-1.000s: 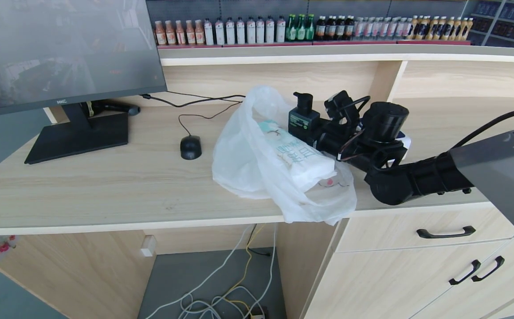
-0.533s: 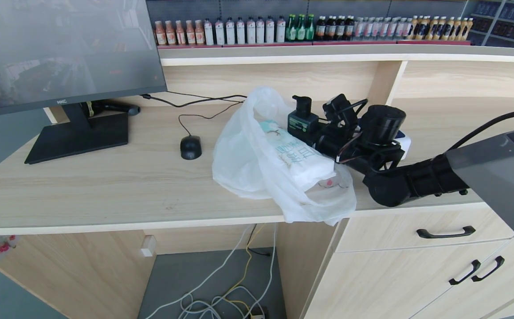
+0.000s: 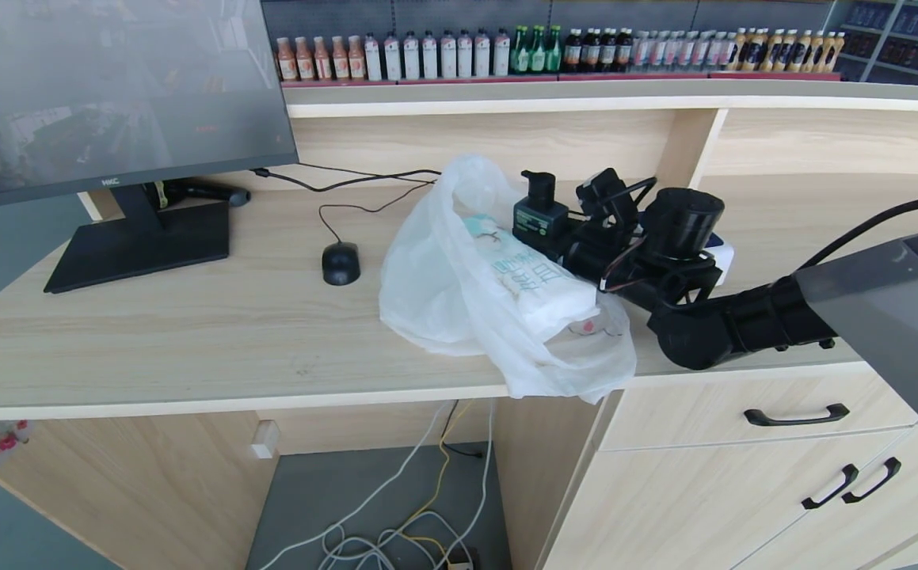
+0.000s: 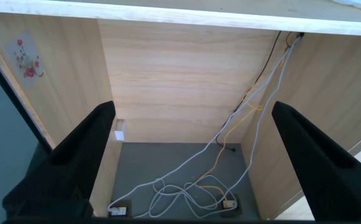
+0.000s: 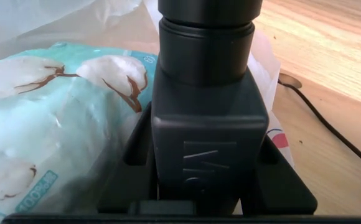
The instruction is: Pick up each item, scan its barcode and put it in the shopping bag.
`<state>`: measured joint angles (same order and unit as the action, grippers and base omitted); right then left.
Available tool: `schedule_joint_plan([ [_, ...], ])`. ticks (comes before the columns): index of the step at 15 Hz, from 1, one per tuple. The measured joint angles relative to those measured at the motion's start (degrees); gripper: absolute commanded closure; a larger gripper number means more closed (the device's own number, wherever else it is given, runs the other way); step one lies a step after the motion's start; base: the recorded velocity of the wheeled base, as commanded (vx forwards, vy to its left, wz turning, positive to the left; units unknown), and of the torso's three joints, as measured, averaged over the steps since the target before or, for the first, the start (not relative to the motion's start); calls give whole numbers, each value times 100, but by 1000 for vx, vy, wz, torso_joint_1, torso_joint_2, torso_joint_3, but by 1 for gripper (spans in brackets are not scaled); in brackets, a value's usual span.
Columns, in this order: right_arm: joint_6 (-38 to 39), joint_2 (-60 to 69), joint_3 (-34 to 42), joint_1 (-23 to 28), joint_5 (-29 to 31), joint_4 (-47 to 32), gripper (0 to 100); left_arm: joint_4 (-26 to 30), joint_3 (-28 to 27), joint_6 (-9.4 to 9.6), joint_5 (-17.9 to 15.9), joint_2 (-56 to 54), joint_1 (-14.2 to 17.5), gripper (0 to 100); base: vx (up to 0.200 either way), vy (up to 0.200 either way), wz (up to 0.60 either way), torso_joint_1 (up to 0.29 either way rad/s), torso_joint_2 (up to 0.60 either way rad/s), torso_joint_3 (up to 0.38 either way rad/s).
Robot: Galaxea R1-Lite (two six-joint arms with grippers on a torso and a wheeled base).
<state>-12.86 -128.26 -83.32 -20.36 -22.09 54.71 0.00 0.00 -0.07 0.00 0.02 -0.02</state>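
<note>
Head view: squeezed dark bottle (image 3: 539, 214) in right gripper (image 3: 563, 237) beside shopping bag (image 3: 443, 277) mouth; likely needed dropping inside next.

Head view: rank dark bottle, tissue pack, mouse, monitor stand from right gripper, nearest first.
1. dark bottle: held in the right gripper.
2. tissue pack: inside the shopping bag.
3. mouse: left of the bag.
4. monitor stand: far left.

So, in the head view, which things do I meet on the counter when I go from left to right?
monitor → mouse → shopping bag. The dark bottle overlaps the bag, so it is left out.
</note>
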Motion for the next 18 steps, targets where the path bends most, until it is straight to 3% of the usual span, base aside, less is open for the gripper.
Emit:
schedule_joint_plan([
  [14,228,286,116,10,-16,293,0,0,0,2,0,0,2,0,0,0,0,0,0,0],
  [18,307,758,645,29,-10,413,0,0,0,-2,0,0,2,0,0,0,0,0,0,0],
])
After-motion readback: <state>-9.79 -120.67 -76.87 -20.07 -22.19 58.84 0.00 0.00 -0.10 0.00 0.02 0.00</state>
